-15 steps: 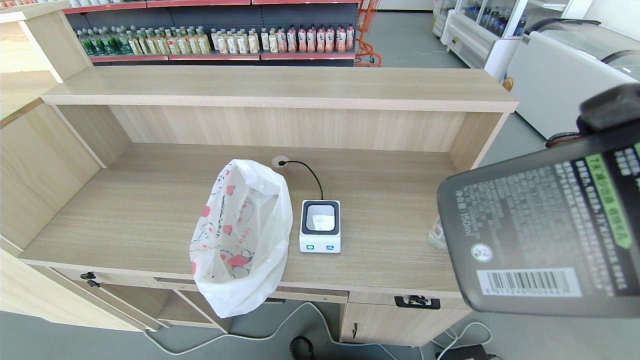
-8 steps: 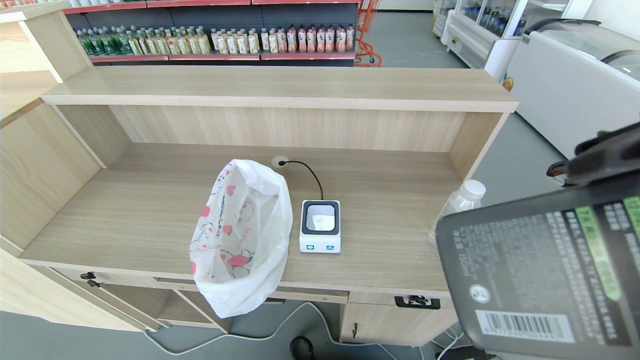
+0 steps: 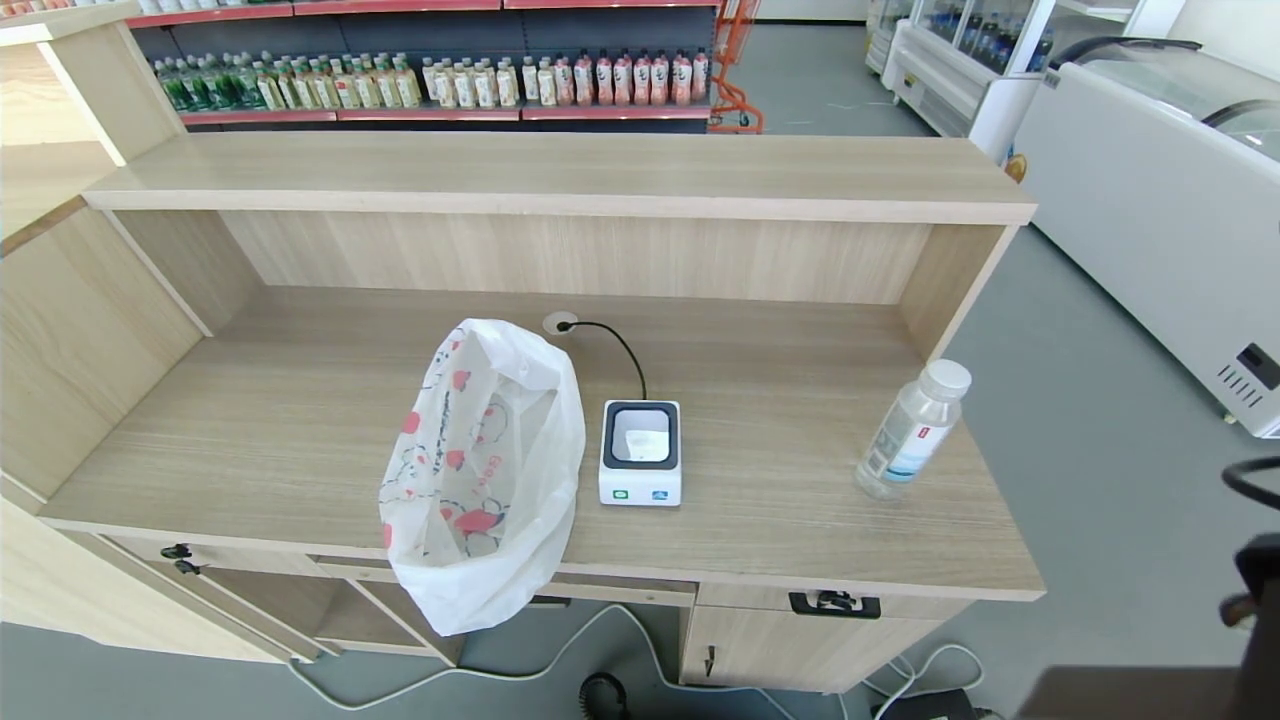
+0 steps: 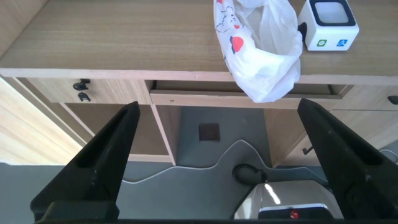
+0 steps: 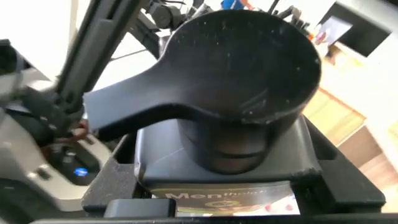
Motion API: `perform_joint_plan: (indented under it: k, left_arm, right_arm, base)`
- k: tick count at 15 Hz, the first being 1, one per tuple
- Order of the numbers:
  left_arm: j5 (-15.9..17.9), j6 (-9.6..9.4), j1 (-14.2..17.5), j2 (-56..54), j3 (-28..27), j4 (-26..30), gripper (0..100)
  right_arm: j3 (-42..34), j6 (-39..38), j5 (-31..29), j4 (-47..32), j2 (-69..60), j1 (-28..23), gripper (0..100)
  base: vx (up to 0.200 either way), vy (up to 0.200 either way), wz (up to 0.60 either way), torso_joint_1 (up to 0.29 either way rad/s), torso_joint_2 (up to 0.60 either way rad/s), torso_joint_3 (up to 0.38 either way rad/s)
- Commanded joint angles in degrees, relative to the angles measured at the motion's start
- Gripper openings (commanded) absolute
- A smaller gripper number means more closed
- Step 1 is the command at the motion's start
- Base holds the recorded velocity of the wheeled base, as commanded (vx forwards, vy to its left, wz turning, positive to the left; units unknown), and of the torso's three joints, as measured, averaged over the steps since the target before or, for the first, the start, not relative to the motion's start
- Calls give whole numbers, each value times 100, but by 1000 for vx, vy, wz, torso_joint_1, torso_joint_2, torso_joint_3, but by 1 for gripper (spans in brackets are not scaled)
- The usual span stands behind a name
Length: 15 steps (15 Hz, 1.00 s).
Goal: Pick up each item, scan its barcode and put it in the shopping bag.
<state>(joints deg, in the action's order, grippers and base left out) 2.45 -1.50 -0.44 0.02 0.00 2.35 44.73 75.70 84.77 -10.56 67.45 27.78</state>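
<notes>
A white shopping bag with red prints stands open on the wooden counter, hanging over its front edge. To its right sits the white barcode scanner. A clear water bottle stands near the counter's right end. My right gripper is shut on a black bottle with a wide flip cap, high off the counter's right front corner; the bottle's edge shows at the head view's bottom. My left gripper is open and holds nothing, above and in front of the counter edge, facing the bag and the scanner.
The counter has a raised back ledge and side walls. A cable runs from the scanner to a hole at the back. Drawers and floor cables sit under the front edge. A chest freezer stands at the right.
My right gripper with the black bottle has dropped down and right, almost out of the head view. That uncovered the water bottle on the counter.
</notes>
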Motion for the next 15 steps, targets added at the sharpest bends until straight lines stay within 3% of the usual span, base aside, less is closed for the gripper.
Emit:
perform_joint_plan:
  k: [1, 2, 3, 6, 9, 10, 11, 12, 14, 15]
  left_arm:
    - [1, 1, 0, -2, 0, 2, 100]
    - [1, 1, 0, -2, 0, 2, 100]
    - [1, 1, 0, -2, 0, -7, 100]
    - [1, 1, 0, -2, 0, 2, 100]
    - [1, 1, 0, -2, 0, -7, 100]
    - [1, 1, 0, -2, 0, 2, 100]
    - [1, 1, 0, -2, 0, 2, 100]
    - [1, 1, 0, -2, 0, -7, 100]
    - [1, 1, 0, -2, 0, 2, 100]
    - [1, 1, 0, -2, 0, 2, 100]
  right_arm:
    - [1029, 1236, 66, -2223, -496, -502, 0]
    - [1416, 1500, 66, -3286, -435, -1020, 0]
    - [1583, 1509, 66, -3611, -417, -1267, 0]
    - [1873, 1465, 57, -3664, -417, -1565, 0]
    - [1978, 322, -418, -3673, -408, -2260, 0]
    - [2163, -1418, -1051, -3646, -601, -2532, 0]
    - [2277, -2235, -1314, -3602, -742, -2567, 0]
    - [2400, -4169, -2307, -3163, -979, -2559, 0]
    - [2189, -6129, -4153, -2064, -1032, -2462, 0]
    - [2110, -6375, -4593, -1880, -997, -2374, 0]
  base:
    - [0, 0, 0, 0, 0, 0]
    - [0, 0, 0, 0, 0, 0]
    - [0, 0, 0, 0, 0, 0]
    - [0, 0, 0, 0, 0, 0]
    - [0, 0, 0, 0, 0, 0]
    - [0, 0, 0, 0, 0, 0]
    - [0, 0, 0, 0, 0, 0]
    - [0, 0, 0, 0, 0, 0]
    - [0, 0, 0, 0, 0, 0]
    - [0, 0, 0, 0, 0, 0]
